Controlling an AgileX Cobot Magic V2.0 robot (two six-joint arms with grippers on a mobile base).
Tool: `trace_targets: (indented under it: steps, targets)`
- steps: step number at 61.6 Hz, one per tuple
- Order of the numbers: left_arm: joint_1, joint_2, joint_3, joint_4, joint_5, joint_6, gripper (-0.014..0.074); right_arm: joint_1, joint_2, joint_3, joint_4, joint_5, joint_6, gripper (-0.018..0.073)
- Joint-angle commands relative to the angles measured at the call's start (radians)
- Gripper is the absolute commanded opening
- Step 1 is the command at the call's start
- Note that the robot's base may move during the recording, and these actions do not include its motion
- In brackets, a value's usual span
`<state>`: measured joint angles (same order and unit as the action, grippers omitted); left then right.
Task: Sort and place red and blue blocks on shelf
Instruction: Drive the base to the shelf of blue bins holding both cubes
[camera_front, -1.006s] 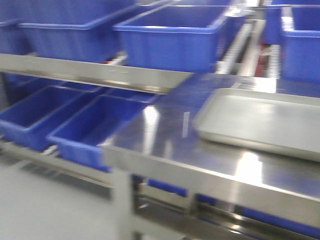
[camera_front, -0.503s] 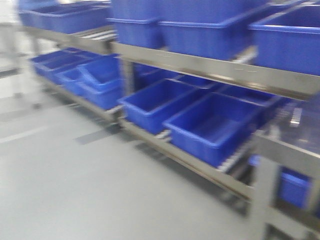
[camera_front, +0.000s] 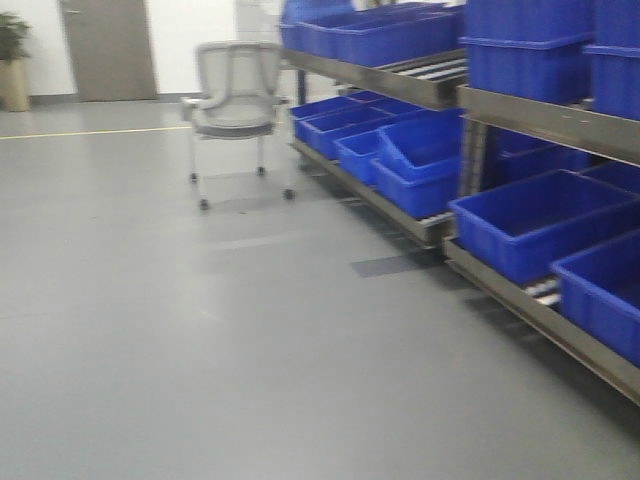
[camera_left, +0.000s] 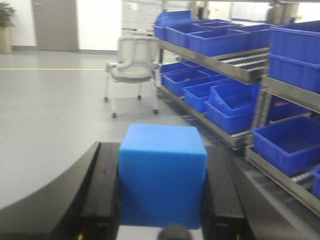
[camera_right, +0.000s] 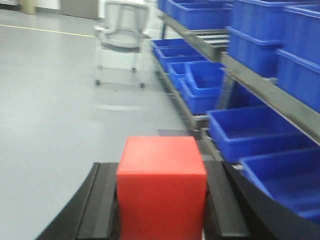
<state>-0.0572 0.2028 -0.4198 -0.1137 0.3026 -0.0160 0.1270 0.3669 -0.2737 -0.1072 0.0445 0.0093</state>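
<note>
Left gripper (camera_left: 163, 192) is clamping blue block (camera_left: 162, 172), right gripper (camera_right: 161, 202) is clamping red block (camera_right: 161, 187); block bottoms cut off, shelf (camera_front: 545, 118) blurring right.

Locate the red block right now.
Right wrist view, bottom centre: the red block is clamped in the right claw, with the shelf of blue bins along the frame's right.
</note>
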Motion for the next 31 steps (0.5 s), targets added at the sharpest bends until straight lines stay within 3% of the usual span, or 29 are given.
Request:
trace_targets:
  steps: [1, 31]
  targets:
    - [-0.007, 0.012, -0.026, -0.009, -0.097, -0.002, 0.0123, -0.007, 0.005, -0.028, -0.012, -0.093, 0.000, 0.0089]
    - [-0.007, 0.012, -0.026, -0.009, -0.097, -0.002, 0.0123, -0.007, 0.005, -0.028, -0.012, -0.093, 0.000, 0.0089]
